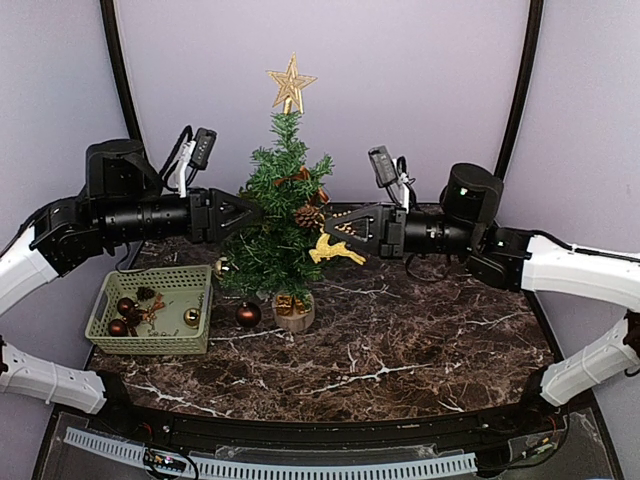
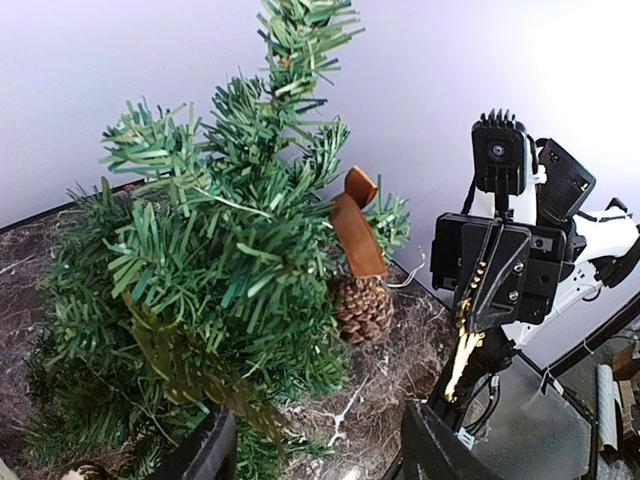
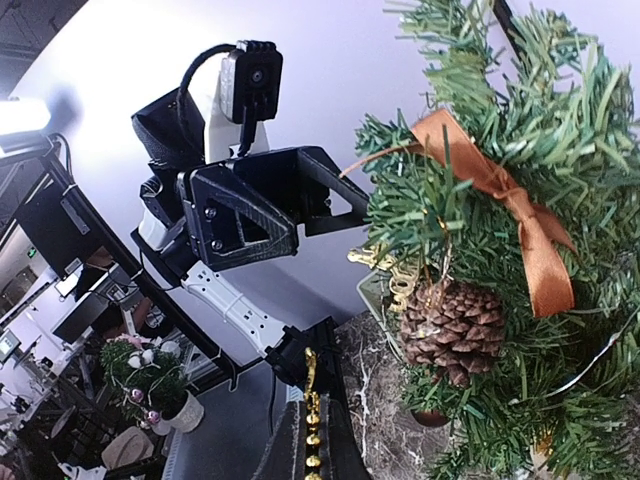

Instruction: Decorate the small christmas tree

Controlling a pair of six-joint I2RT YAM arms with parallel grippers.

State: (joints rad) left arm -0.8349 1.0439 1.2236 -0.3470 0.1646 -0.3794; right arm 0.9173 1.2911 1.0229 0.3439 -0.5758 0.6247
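Amid tree [image 1: 285,215] needles, half-hidden left pincer [image 1: 252,213]

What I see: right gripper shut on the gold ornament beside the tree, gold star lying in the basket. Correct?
One thing off: the gold star sits on top of the small christmas tree, not in the basket, as the top external view shows. The right gripper is shut on the gold ornament beside the tree, as you said.

Dark-green tree [image 1: 278,225], gold ornament [image 1: 335,250]
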